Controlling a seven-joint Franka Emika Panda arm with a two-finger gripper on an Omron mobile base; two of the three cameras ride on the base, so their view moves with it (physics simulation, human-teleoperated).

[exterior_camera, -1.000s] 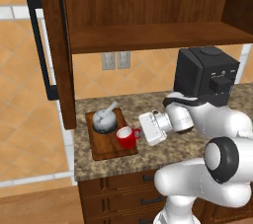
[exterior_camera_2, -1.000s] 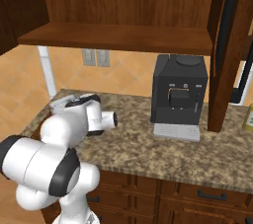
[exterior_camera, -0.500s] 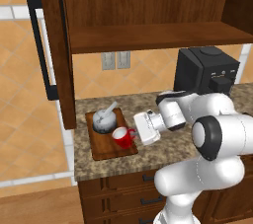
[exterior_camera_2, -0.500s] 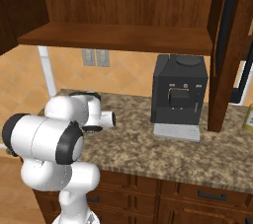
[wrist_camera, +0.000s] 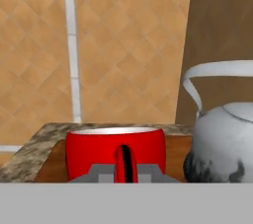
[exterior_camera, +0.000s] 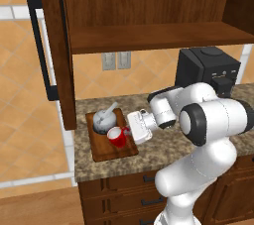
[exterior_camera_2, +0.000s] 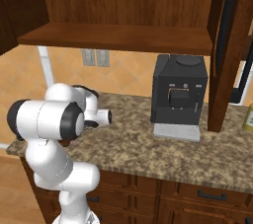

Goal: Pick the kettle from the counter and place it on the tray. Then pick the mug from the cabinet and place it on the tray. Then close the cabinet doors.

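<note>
Mug and kettle share the tray, claw clamped on the mug's handle

Left base view: tray (exterior_camera: pixel 100 152) lies on the counter (exterior_camera: pixel 173 140) near its left end, with the kettle (exterior_camera: pixel 105 119) at its far side and the red mug (exterior_camera: pixel 117 137) just in front of it, the kettle upright, the mug tipped to the left. The gripper (exterior_camera: pixel 130 131) reaches in from the right and meets the mug's side. The left cabinet door (exterior_camera: pixel 57 45) stands open beside the cabinet (exterior_camera: pixel 149 11), whose shelf (exterior_camera: pixel 163 36) is bare. A coffee machine (exterior_camera: pixel 207 70) sits further right.

Right base view: the arm covers the counter's (exterior_camera_2: pixel 163 151) left end. The coffee machine (exterior_camera_2: pixel 178 94) stands on the counter, and the right cabinet door (exterior_camera_2: pixel 225 45) hangs open.

Hand view: the mug (wrist_camera: pixel 111 150) sits close ahead on the tray (wrist_camera: pixel 54 168), its handle (wrist_camera: pixel 123 164) pinched between the narrow fingertips (wrist_camera: pixel 101 172). The kettle (wrist_camera: pixel 225 141) stands just beside it on the right
</note>
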